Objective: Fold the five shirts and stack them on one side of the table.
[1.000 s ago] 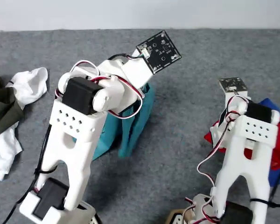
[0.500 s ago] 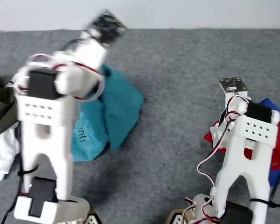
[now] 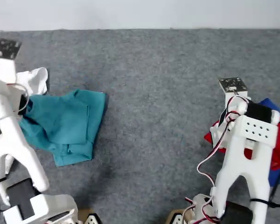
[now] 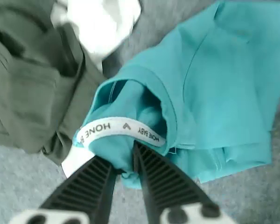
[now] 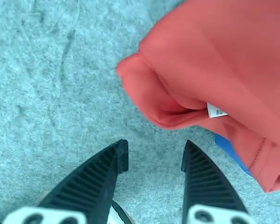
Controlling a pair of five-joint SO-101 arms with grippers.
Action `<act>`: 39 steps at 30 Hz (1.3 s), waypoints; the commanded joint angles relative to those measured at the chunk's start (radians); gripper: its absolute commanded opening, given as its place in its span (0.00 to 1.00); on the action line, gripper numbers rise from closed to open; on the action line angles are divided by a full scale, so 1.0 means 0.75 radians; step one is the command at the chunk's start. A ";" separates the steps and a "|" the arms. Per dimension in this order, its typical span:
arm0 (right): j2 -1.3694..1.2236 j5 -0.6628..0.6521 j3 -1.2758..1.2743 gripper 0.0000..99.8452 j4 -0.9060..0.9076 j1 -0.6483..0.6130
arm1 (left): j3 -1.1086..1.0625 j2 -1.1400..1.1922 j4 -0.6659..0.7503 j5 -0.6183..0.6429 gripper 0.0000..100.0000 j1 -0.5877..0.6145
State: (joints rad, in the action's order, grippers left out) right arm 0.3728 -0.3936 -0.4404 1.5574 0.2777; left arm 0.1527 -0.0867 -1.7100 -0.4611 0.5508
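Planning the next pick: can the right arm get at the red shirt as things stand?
Probably yes. The right gripper hangs open over the grey table right beside the red shirt, at its folded edge, with nothing between them. A blue shirt lies under it.

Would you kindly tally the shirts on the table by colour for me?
teal shirt: 1
white shirt: 1
olive green shirt: 1
red shirt: 1
blue shirt: 1
Total: 5 shirts
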 commanded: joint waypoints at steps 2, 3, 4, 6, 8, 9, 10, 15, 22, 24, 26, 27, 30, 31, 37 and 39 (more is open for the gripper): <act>0.048 0.006 0.004 0.20 -0.009 0.005 | 0.036 -0.068 0.027 -0.008 0.10 0.033; 0.046 0.006 0.004 0.20 -0.009 0.005 | 0.071 -0.065 0.018 -0.008 0.11 0.031; 0.046 0.006 0.004 0.20 -0.009 0.005 | 0.105 -0.065 0.012 -0.008 0.13 0.029; 0.046 0.006 0.004 0.20 -0.009 0.005 | 0.150 -0.065 0.000 -0.006 0.14 -0.014; 0.046 0.006 0.004 0.20 -0.009 0.005 | 0.165 -0.065 -0.049 -0.006 0.15 -0.104; 0.046 0.006 0.004 0.20 -0.009 0.005 | 0.157 -0.065 -0.057 -0.006 0.15 -0.170; 0.046 0.006 0.004 0.20 -0.009 0.005 | 0.132 -0.057 -0.055 -0.006 0.15 -0.231; 0.046 0.006 0.004 0.20 -0.009 0.005 | -0.191 0.041 0.127 0.115 0.15 -0.518; 0.046 0.006 0.004 0.20 -0.009 0.007 | -0.435 0.299 0.481 0.254 0.14 -0.591; 0.046 0.006 0.004 0.20 -0.009 0.007 | -0.431 0.354 0.477 0.248 0.11 -0.573; 0.046 0.006 0.004 0.20 -0.009 0.007 | -0.435 0.405 0.483 0.248 0.08 -0.548; 0.046 0.006 0.004 0.20 -0.009 0.007 | -0.435 0.430 0.483 0.245 0.07 -0.538; 0.046 0.006 0.004 0.20 -0.009 0.007 | -0.435 0.495 0.475 0.245 0.07 -0.536; 0.046 0.006 0.004 0.20 -0.009 0.007 | -0.435 0.511 0.473 0.245 0.07 -0.538; 0.046 0.006 0.004 0.20 -0.009 0.007 | -0.433 0.552 0.460 0.245 0.07 -0.538; 0.046 0.006 0.002 0.20 -0.009 0.007 | -0.396 0.550 0.405 0.245 0.08 -0.540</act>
State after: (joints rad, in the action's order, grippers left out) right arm 0.3728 -0.3936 -0.4419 1.5574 0.2777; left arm -0.1711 0.3322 -1.3617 -0.2831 0.1427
